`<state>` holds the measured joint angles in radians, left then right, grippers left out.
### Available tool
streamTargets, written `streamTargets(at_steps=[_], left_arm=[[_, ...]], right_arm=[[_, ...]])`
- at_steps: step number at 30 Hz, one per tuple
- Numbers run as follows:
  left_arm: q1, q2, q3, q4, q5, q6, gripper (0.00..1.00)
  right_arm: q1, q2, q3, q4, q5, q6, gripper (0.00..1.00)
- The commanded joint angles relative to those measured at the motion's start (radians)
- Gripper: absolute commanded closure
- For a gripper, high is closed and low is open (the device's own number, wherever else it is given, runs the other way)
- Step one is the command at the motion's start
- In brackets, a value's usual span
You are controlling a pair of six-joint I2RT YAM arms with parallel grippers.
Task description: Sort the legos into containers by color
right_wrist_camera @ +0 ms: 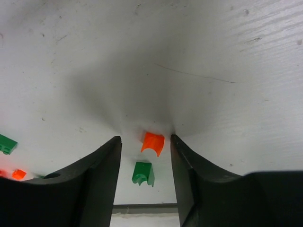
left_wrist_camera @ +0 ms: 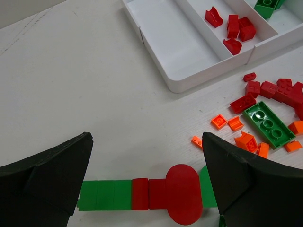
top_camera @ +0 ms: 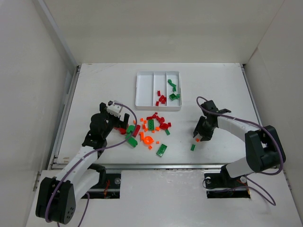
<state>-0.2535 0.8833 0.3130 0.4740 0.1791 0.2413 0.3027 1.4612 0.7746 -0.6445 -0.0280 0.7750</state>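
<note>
I begin with the table [top_camera: 94, 85], white, matt and a little scratched. On its far part sits the tray [top_camera: 144, 90], a shallow square of glossy white plastic with thin dividers: red bricks lie in the middle compartment and green ones in the right. The left gripper [left_wrist_camera: 147, 137] hangs with its jaws fully spread over a row of red and green pieces at the near-left edge of the pile [top_camera: 151, 127], and it holds nothing. The pile, with red, green and orange mixed, lies just in front of the tray; the biggest piece I see in it is a long green plate [left_wrist_camera: 267, 124] with round studs. The right gripper [right_wrist_camera: 146, 137] is low over the table, well to the right of the pile, with jaws half spread, one on each side of an orange brick [right_wrist_camera: 152, 143] (a small block with an arch cut in one edge). A gap shows on the brick's left side, so I judge it is not pinched yet. A green brick [right_wrist_camera: 143, 173] of similar shape lies just beside it. I expect the orange brick to be very light, stiff and slippery, so it may pop out; I would take it by its two flat sides, low and gently.
</note>
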Motion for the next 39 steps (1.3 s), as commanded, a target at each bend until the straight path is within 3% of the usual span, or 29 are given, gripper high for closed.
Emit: streamTargets(at_steps=[1,9,23,30,33,39], left_arm=[[0.0,-0.014,0.02,0.04,-0.001,0.013,0.0],[0.0,-0.014,0.02,0.04,-0.01,0.013,0.0],[0.0,-0.014,0.02,0.031,-0.01,0.032,0.0],[0.0,-0.004,0.02,0.031,-0.01,0.032,0.0],[0.0,-0.004,0.009,0.031,-0.019,0.032,0.0],[0.011,-0.015,0.009,0.012,-0.056,0.05,0.0]], right_arm=[[0.027,0.024,-0.034,0.065,-0.012,0.016,0.5],[0.055,0.014,-0.034,0.055,-0.021,0.026,0.58],[0.078,0.024,0.021,0.055,-0.012,-0.016,0.88],[0.162,0.057,0.374,-0.061,0.183,-0.166,0.89],[0.196,0.164,0.602,-0.006,0.208,-0.258,0.89],[0.239,0.592,1.164,0.046,0.154,-0.405,0.89]])
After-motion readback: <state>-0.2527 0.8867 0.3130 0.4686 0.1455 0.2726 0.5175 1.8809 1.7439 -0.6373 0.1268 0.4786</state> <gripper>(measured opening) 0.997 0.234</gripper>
